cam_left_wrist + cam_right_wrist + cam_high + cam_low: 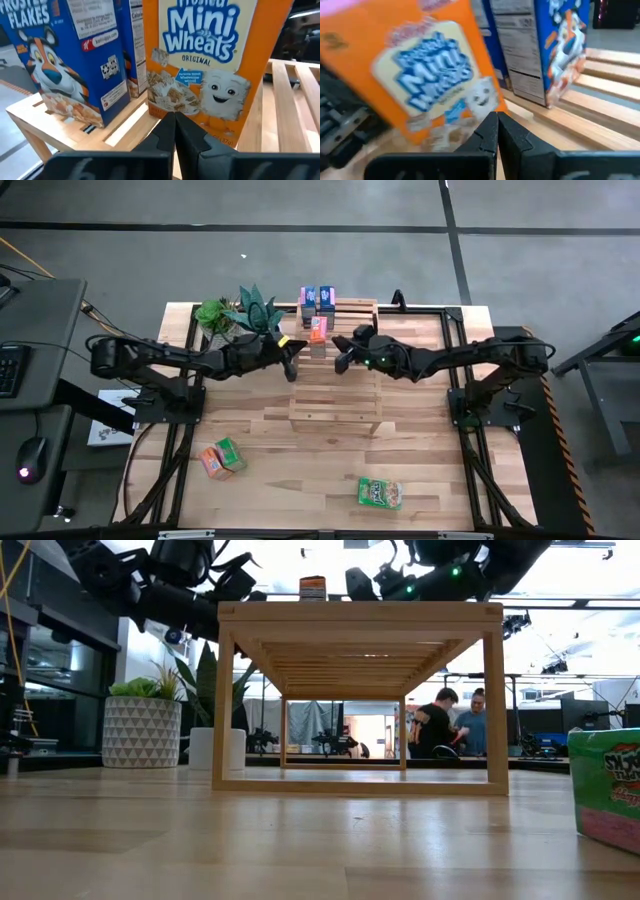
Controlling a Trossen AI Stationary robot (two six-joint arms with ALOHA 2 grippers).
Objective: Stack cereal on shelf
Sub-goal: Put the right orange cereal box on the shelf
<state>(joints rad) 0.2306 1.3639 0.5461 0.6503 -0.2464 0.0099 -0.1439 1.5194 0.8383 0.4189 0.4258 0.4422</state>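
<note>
The shelf (335,405) stands mid-table with its slatted top up. Two blue cereal boxes (317,298) stand upright at the far end of that top. An orange cereal box (318,330) stands upright just nearer than them. My left gripper (293,365) is shut, just left of and nearer than the orange box. My right gripper (340,363) is shut, just right of and nearer than it. In each wrist view the shut fingertips (175,125) (496,125) point nearly level at the foot of the orange box (210,65) (425,80). My left gripper's shut fingertips stand at the lower front of the orange box (172,107); whether they touch it I cannot tell. My right gripper's shut fingertips stand by the box's lower corner (485,107); whether they touch it I cannot tell.
An orange box and a green box (222,458) lie together on the table at the near left. Another green box (380,493) lies at the near right. Potted plants (235,315) stand at the far left beside the shelf. People (455,720) sit in the room beyond.
</note>
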